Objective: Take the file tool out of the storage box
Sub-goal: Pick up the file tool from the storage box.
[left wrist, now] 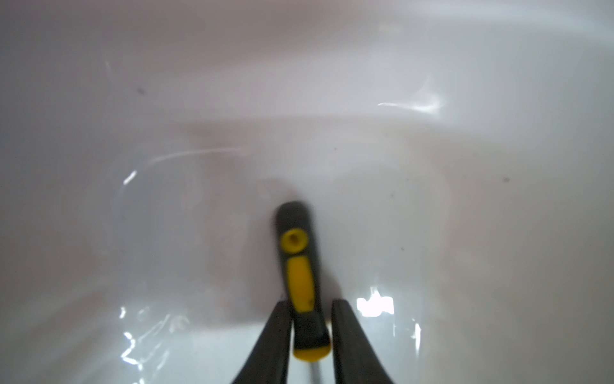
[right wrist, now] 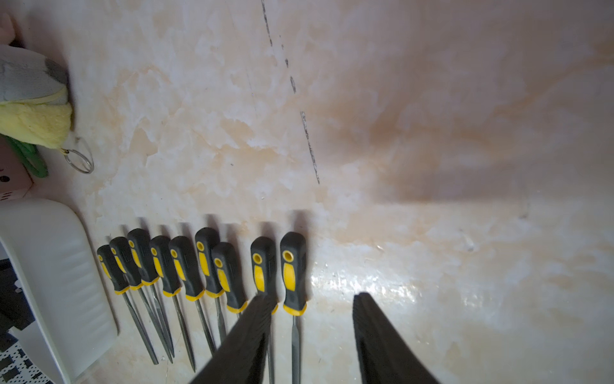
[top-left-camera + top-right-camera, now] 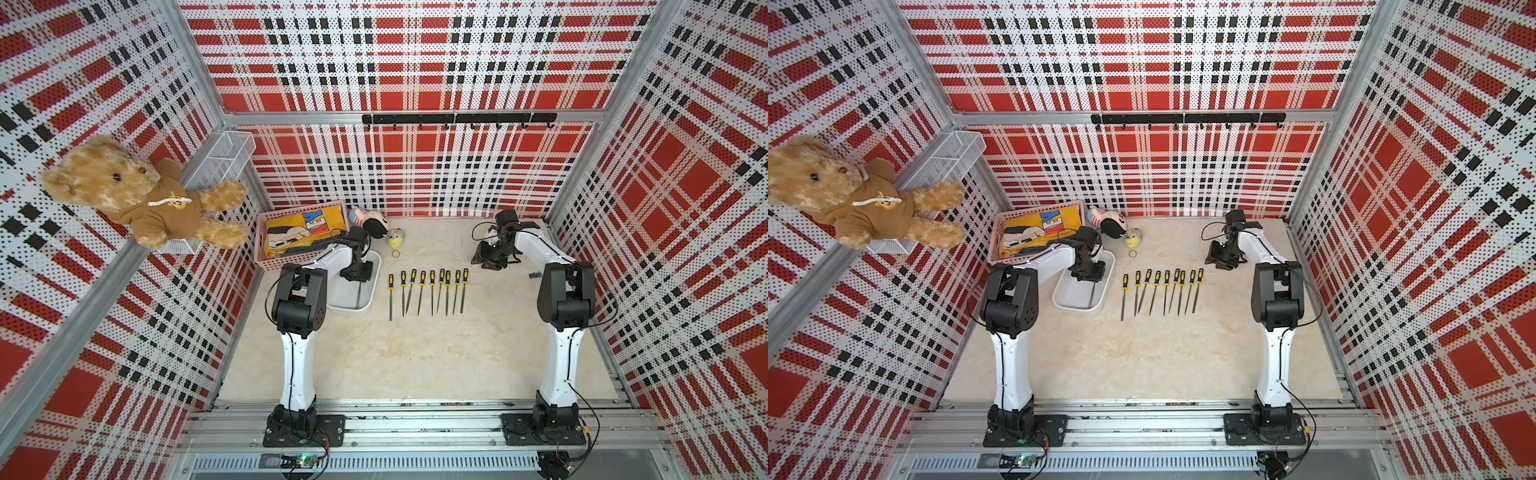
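The storage box (image 3: 355, 301) (image 3: 1077, 299) is a shallow white tub on the table's left, beside the pink basket. My left gripper (image 3: 356, 272) (image 1: 310, 302) reaches down into it. In the left wrist view its two black fingers (image 1: 279, 332) are closing on both sides of the file tool (image 1: 299, 279), on the black and yellow handle near the collar. The file lies on the tub's white floor (image 1: 432, 216). My right gripper (image 3: 487, 259) (image 2: 312, 296) stands open above the table, by the right end of a row of several files (image 3: 428, 291) (image 2: 199, 266).
A pink lattice basket (image 3: 259, 245) holding yellow cloth sits behind the tub. Small plush toys (image 3: 374, 222) and a yellow keychain (image 3: 395, 243) lie at the back. A teddy bear (image 3: 137, 191) rests on a wire basket (image 3: 226, 156) on the left wall. A black hook rail (image 3: 457, 119) runs along the back wall.
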Motion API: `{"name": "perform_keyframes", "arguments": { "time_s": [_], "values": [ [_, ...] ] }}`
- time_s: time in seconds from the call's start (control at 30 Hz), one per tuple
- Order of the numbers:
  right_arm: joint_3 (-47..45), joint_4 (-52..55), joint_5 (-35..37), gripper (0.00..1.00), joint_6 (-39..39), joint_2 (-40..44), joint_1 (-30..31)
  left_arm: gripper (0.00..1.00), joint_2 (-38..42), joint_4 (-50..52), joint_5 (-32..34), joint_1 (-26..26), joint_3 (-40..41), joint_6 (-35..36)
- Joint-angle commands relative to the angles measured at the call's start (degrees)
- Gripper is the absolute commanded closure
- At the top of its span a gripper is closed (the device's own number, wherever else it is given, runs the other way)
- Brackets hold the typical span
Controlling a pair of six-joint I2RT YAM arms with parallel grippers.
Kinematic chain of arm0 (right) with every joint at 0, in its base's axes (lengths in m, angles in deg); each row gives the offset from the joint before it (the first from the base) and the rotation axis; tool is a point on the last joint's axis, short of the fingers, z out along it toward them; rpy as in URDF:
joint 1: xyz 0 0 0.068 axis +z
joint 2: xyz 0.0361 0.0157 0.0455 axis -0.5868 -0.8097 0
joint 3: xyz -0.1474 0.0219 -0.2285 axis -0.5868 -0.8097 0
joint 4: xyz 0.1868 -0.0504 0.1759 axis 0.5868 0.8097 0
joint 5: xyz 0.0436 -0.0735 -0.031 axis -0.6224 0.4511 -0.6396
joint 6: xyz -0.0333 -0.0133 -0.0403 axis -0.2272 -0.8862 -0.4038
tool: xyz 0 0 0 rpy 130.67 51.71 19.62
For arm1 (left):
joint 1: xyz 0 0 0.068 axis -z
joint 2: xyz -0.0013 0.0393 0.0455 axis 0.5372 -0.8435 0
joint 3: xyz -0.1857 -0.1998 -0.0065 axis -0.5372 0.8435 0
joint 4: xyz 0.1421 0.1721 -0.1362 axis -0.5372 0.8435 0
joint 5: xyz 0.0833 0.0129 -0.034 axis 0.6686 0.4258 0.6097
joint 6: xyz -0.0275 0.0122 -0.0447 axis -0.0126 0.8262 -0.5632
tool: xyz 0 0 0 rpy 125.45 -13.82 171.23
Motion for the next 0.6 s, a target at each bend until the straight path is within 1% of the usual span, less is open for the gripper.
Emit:
{"name": "perform_keyframes", "arguments": {
  "time_s": [0.0,0.03,0.17,0.27,0.3,0.37,0.47,0.57],
  "values": [
    [-0.12,-1.3,-1.05,0.52,0.66,2.67,0.08,0.93,-3.46,1.68,2.17,0.16,1.87,-0.15],
    [-0.06,-1.39,-1.06,0.52,0.58,2.83,0.08,0.99,-3.53,1.54,1.93,0.17,1.85,-0.24],
    [-0.14,-1.83,-1.23,0.51,0.65,3.58,0.09,1.0,-3.01,1.52,1.77,-0.07,1.27,-0.19],
    [-0.94,-3.33,-2.73,0.51,0.56,5.06,0.08,1.0,-0.09,1.03,0.77,-0.42,0.86,0.14],
    [-1.55,-4.6,-4.12,0.51,0.38,5.79,0.12,1.0,1.17,0.66,-0.17,-0.57,0.69,0.26],
    [-4.1,-9.92,-9.43,0.5,0.36,8.49,0.08,1.0,4.61,0.34,-2.62,-1.22,-0.54,0.91],
    [-8.24,-18.57,-18.24,0.49,0.95,12.56,0.34,1.0,9.46,0.24,-10.05,-2.41,-3.4,2.79],
    [-10.77,-25.67,-24.5,0.46,2.18,15.24,1.74,1.0,13.26,0.26,-17.94,-2.95,-6.97,4.12]
  ]
}}
